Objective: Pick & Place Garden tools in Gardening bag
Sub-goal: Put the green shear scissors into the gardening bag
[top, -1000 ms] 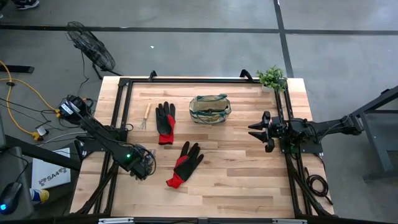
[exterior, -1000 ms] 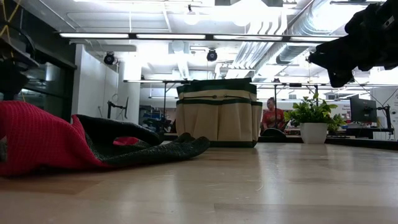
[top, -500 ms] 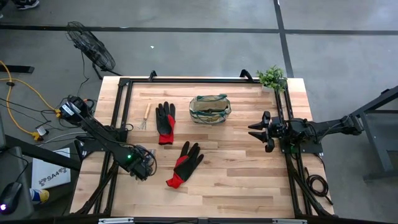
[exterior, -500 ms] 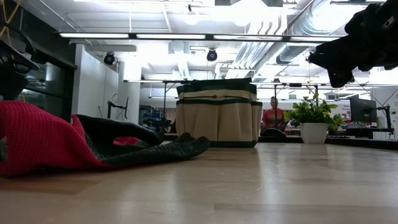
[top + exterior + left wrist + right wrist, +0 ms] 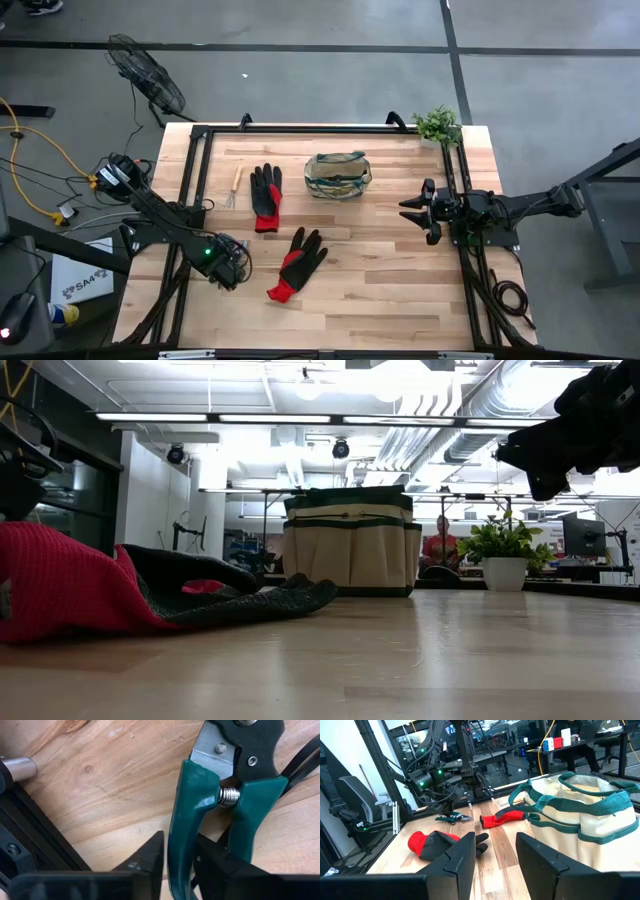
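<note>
The olive-tan gardening bag (image 5: 338, 173) stands upright at the far middle of the table. Two black-and-red gloves (image 5: 265, 195) (image 5: 298, 262) lie flat to its left and in front of it. A small wooden-handled rake (image 5: 235, 186) lies by the far-left glove. My left gripper (image 5: 230, 268) is low at the near left, shut on a pruner (image 5: 250, 750) with teal handles. My right gripper (image 5: 405, 212) hovers open and empty at the right, pointing toward the bag (image 5: 585, 825). No trowels show. My left gripper (image 5: 179, 845) pinches one teal handle (image 5: 182, 810) of the pruner between its two fingers, partway along the handle below the spring. The fingers come from above and lie across the handle. The pruner lies flat on the table, and its other handle (image 5: 252, 815) is outside the hold.
A green potted plant (image 5: 438, 124) stands at the far right corner. Black frame rails (image 5: 196, 190) run along the left, far and right sides of the table. Bare wood lies across the near middle and near right. A person (image 5: 437, 545) shows in the room behind.
</note>
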You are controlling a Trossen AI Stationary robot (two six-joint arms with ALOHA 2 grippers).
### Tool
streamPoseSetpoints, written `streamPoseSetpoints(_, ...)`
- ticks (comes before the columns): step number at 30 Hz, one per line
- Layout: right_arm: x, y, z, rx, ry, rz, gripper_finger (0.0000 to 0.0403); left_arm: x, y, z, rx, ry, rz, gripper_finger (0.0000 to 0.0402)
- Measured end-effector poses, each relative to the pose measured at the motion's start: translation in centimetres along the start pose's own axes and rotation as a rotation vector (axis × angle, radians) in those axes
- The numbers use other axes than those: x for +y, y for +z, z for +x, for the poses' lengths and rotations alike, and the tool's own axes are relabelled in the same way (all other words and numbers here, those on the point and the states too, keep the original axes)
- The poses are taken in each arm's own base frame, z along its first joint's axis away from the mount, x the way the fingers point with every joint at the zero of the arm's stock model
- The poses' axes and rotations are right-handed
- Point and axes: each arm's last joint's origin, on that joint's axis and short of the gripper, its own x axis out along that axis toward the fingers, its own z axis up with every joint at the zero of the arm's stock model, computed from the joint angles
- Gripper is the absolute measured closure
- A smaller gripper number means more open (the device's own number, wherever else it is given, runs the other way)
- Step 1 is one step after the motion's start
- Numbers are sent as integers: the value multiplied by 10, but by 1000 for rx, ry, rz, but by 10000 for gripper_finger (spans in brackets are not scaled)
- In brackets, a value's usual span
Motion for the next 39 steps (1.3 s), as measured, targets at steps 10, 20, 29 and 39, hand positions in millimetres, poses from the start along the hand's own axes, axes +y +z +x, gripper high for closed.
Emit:
streamPoseSetpoints(10, 0, 0, 0, 0, 0, 0, 268, 0, 0, -1, -2, -4, 16, 351)
streamPoseSetpoints(20, 0, 0, 0, 0, 0, 0, 268, 1, 1, -9, -59, -72, 50, 348)
streamPoseSetpoints(29, 0, 0, 0, 1, 0, 0, 268, -1, 1, -31, -164, -123, 100, 348)
streamPoseSetpoints(39, 0, 0, 0, 2, 0, 0, 268, -8, 0, -60, -308, -131, 183, 347)
